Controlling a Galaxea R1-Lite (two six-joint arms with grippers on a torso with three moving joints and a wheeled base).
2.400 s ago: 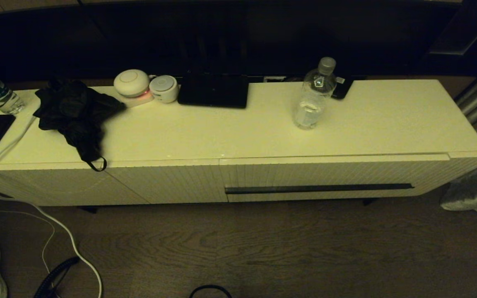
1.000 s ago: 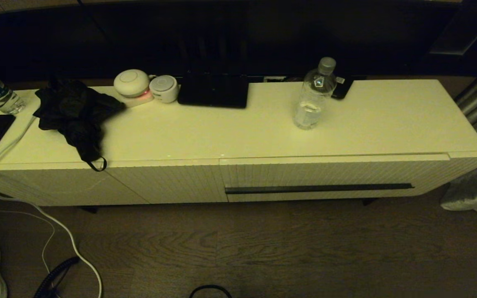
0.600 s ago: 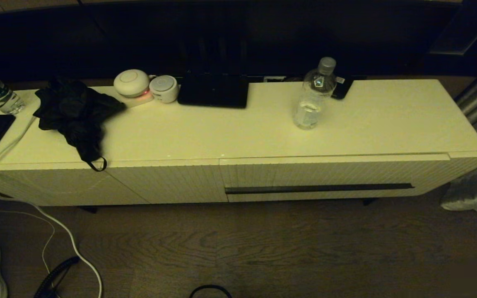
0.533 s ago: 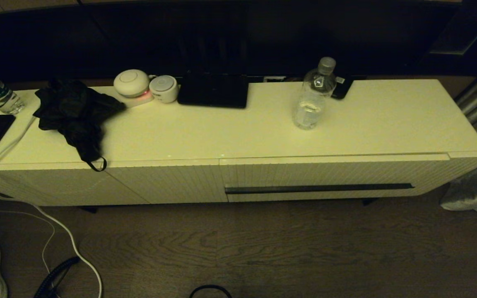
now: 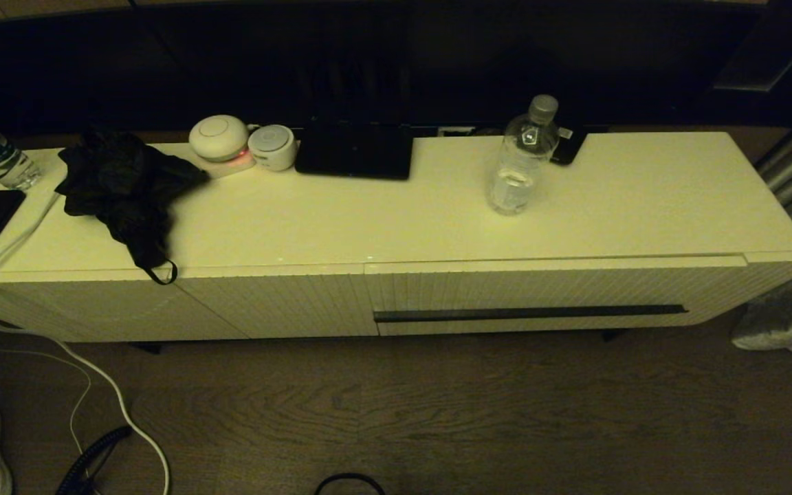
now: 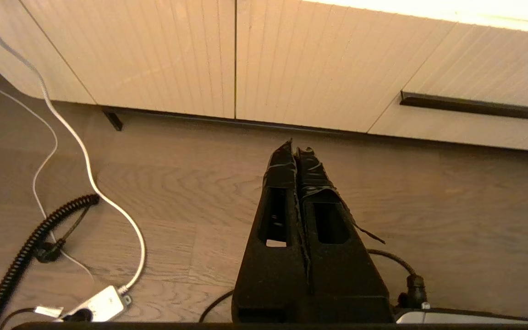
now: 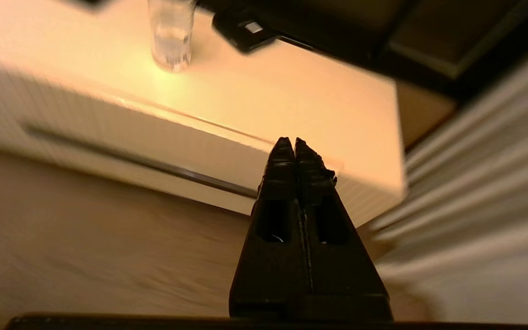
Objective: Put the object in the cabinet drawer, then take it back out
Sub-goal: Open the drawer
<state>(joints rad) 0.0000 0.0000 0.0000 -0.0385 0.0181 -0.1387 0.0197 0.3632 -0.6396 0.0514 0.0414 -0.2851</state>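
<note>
Drawer (image 5: 540,295) is sitting closed while bottle (image 5: 521,159) is standing on top, so you are bringing the empty, clenched right gripper (image 7: 295,144) squarely toward the handle (image 5: 530,313); left gripper (image 6: 297,151) is idling clenched.

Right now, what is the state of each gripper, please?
Left gripper: shut, holding nothing, above the floor.
Right gripper: shut, holding nothing, before the cabinet.

Left gripper (image 6: 297,150): fingers pressed together, empty, pointing forward and down over the floor, tips at 12 o'clock in its wrist view. Right gripper (image 7: 290,142): fingers likewise pressed together, empty, tips at 12 o'clock. Neither arm appears in the head view.
</note>
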